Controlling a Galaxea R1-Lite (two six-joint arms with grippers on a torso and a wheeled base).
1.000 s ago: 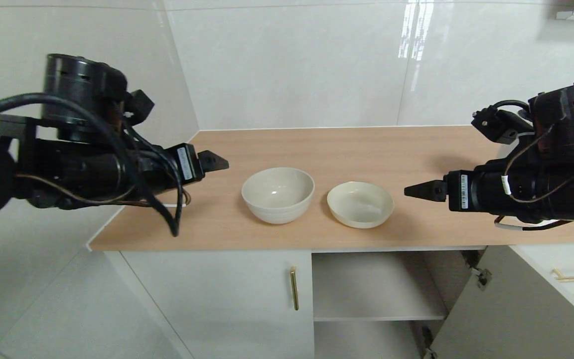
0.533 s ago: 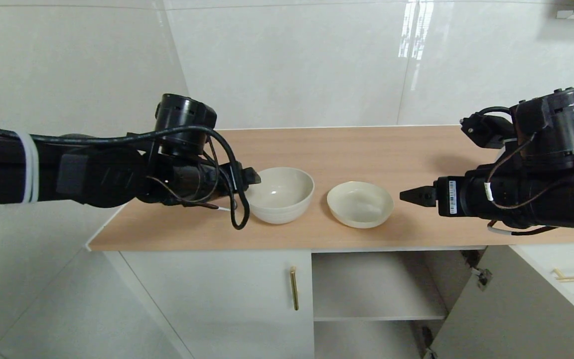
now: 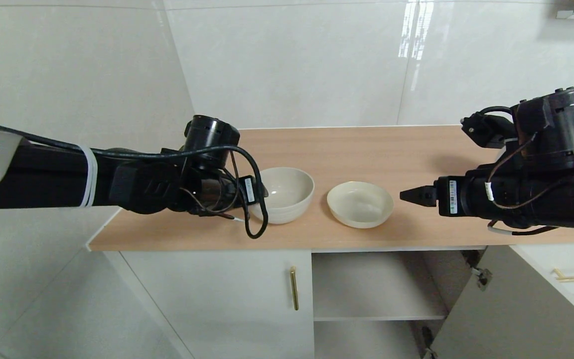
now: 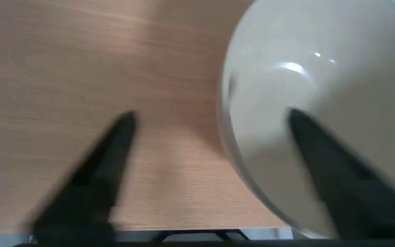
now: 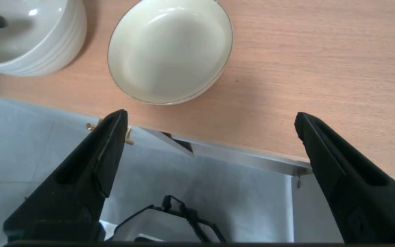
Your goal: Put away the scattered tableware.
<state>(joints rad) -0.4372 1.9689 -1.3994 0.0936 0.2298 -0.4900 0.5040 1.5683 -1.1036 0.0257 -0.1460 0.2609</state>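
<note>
A deep cream bowl (image 3: 287,192) and a shallower cream bowl (image 3: 360,204) stand side by side on the wooden counter (image 3: 347,144). My left gripper (image 3: 262,192) is at the deep bowl's left side. In the left wrist view it (image 4: 210,116) is open and straddles the deep bowl's (image 4: 321,82) rim, one finger inside and one outside. My right gripper (image 3: 409,195) hovers just right of the shallow bowl, apart from it. The right wrist view shows it (image 5: 210,116) open with nothing between its fingers, the shallow bowl (image 5: 170,48) ahead of it.
Below the counter a cabinet compartment stands open with a white shelf (image 3: 371,284); its door (image 3: 506,309) swings out to the right. A closed door with a gold handle (image 3: 293,287) is to its left. White tiled walls close the back and left.
My left arm has swung right and forward from the counter's left end to the deep bowl, and its fingers now straddle the rim. The right arm shifted slightly, then held still.
</note>
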